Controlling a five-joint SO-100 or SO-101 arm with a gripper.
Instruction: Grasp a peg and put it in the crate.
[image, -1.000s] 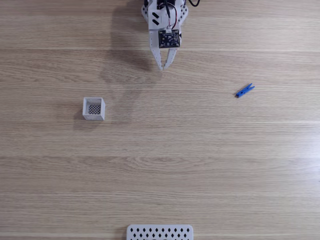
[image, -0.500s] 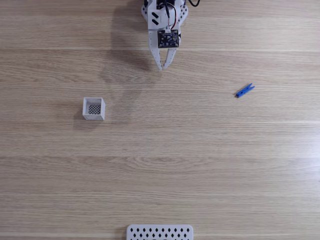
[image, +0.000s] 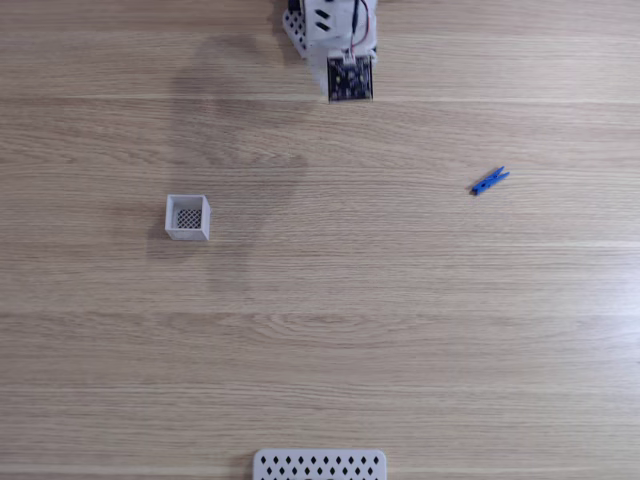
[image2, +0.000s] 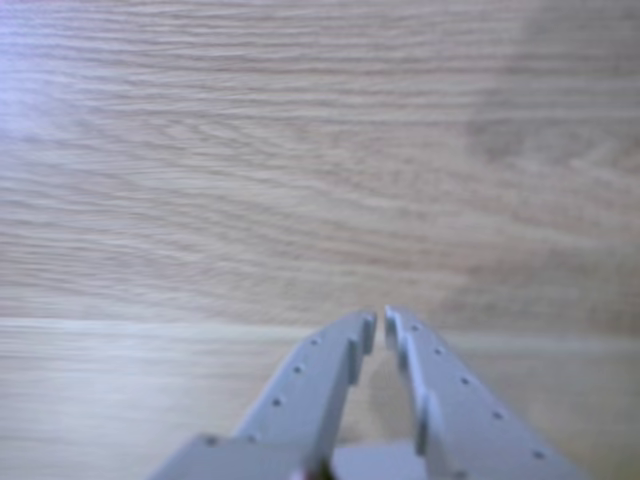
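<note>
Since half a second ago the arm (image: 335, 45) has pulled back toward the 12 o'clock edge of the fixed view: the two pale fingers that reached down onto the wood there are now tucked out of sight beneath the wrist, and the dark square board (image: 350, 79) on the wrist sits higher and a little to the right. Its soft shadow has spread wider across the table (image: 400, 330), falling toward 8 o'clock of the arm. The peg and the crate have not shifted.

The peg (image: 490, 180) lies flat on the bare wood at about 4 o'clock from the arm, well apart from it. Its long axis runs on a shallow diagonal, one end toward 2 o'clock and the other toward 8 o'clock; which end is the clamping tip is too small to tell. The crate (image: 188, 217) stands upright at about 7 o'clock from the arm, well apart from the peg, with its dark mesh floor showing and nothing visible inside it. A white perforated panel (image: 319, 465) lies at the 6 o'clock edge.

In the other view the gripper (image2: 381, 318) rises from the 6 o'clock edge over plain wood grain, its two grey fingers (image2: 300, 385) converging until the tips stand almost together with only a thin slit between them, and nothing is held.
</note>
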